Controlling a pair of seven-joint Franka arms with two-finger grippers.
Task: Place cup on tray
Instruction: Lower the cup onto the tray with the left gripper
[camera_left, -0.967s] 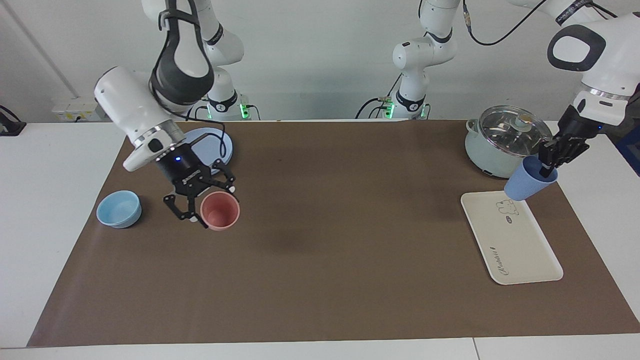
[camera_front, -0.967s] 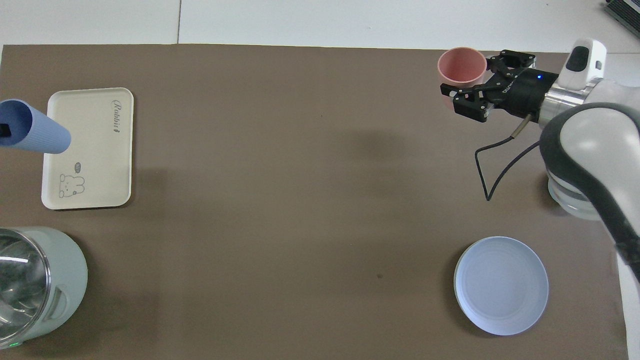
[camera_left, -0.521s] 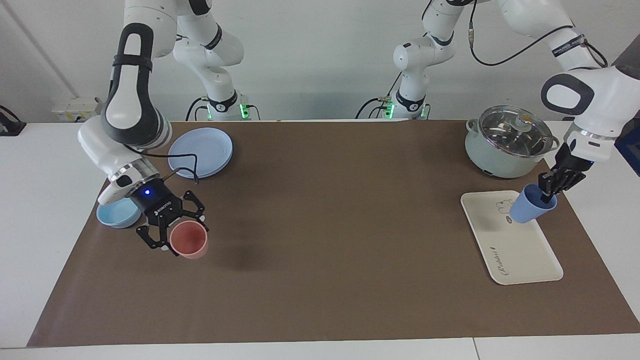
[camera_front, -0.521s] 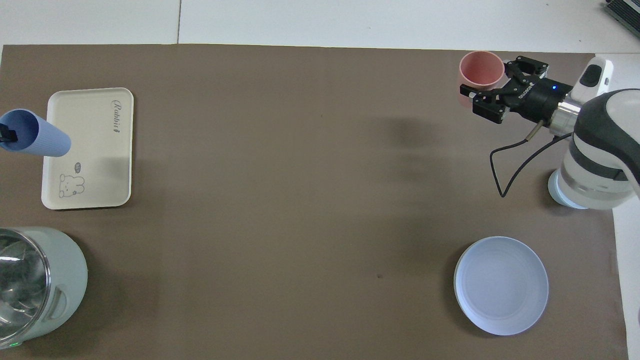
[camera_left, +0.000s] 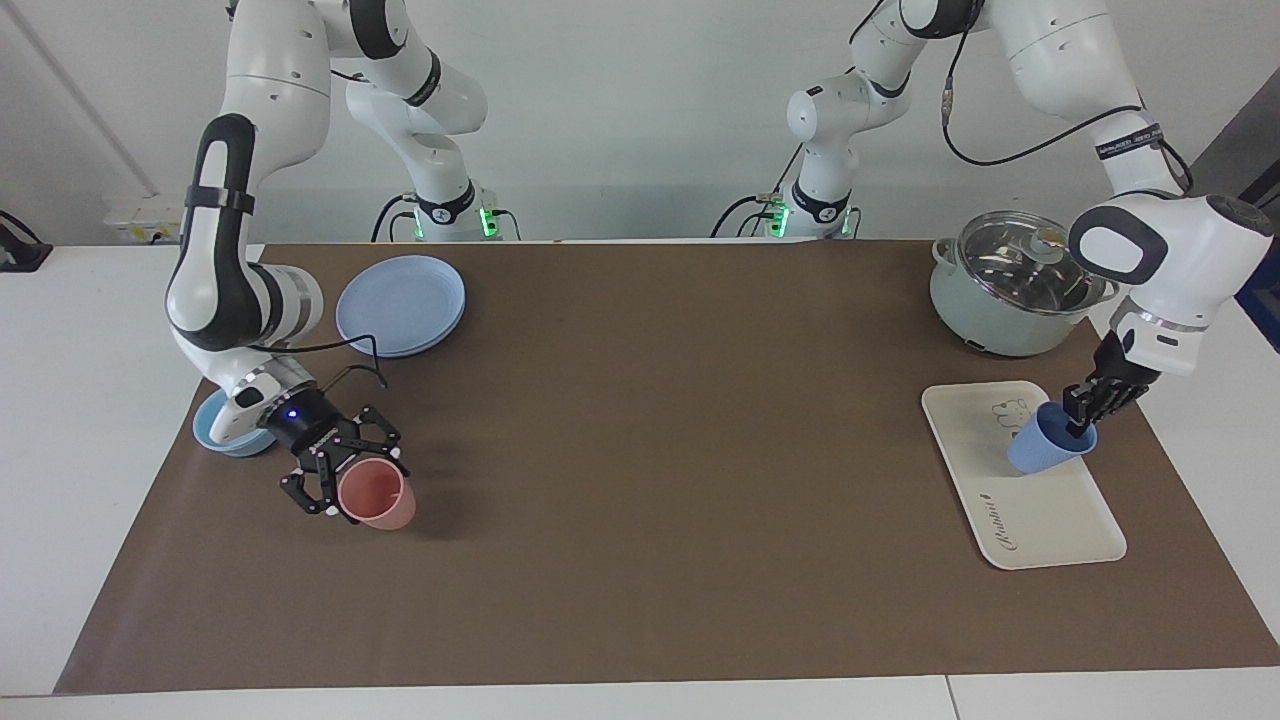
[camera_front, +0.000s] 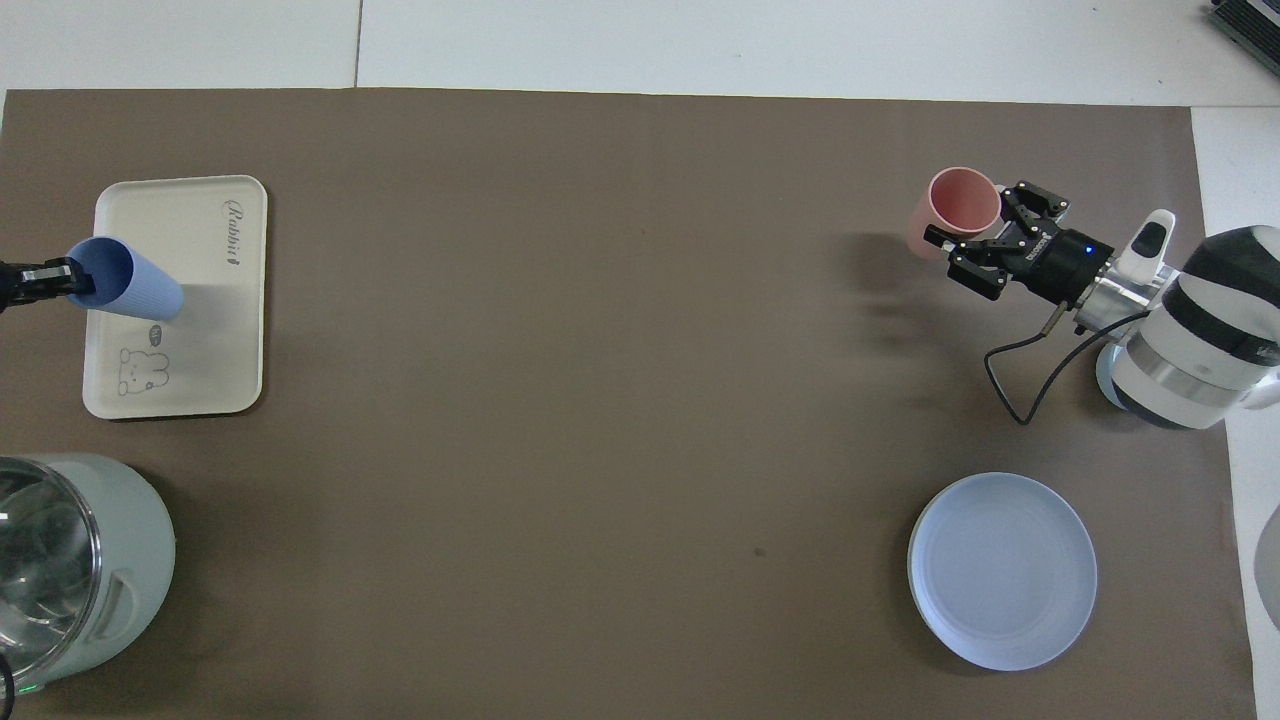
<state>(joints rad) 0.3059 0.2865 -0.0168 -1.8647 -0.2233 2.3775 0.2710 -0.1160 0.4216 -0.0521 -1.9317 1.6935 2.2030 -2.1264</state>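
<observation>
The periwinkle-blue cup (camera_left: 1040, 450) (camera_front: 135, 290) hangs tilted, its base low over the cream tray (camera_left: 1050, 520) (camera_front: 200, 370), beside the small animal drawing. I cannot tell whether the base touches the tray. My left gripper (camera_left: 1080, 415) (camera_front: 70, 285) is shut on the cup's rim, one finger inside it. Toward the right arm's end of the table, my right gripper (camera_left: 352, 478) (camera_front: 965, 245) is spread wide around a salmon-pink cup (camera_left: 378, 497) (camera_front: 955, 205), held tilted just above the brown mat.
A pale green pot (camera_left: 1015, 290) (camera_front: 60, 570) with a glass lid stands nearer the robots than the tray. A round blue plate (camera_left: 400, 305) (camera_front: 1000, 570) lies near the right arm's base. The right arm partly hides a light-blue bowl (camera_left: 215, 435).
Both arms have come down. The blue cup sank from beside the pot to just over the tray. The pink cup dropped toward the mat beside the bowl.
</observation>
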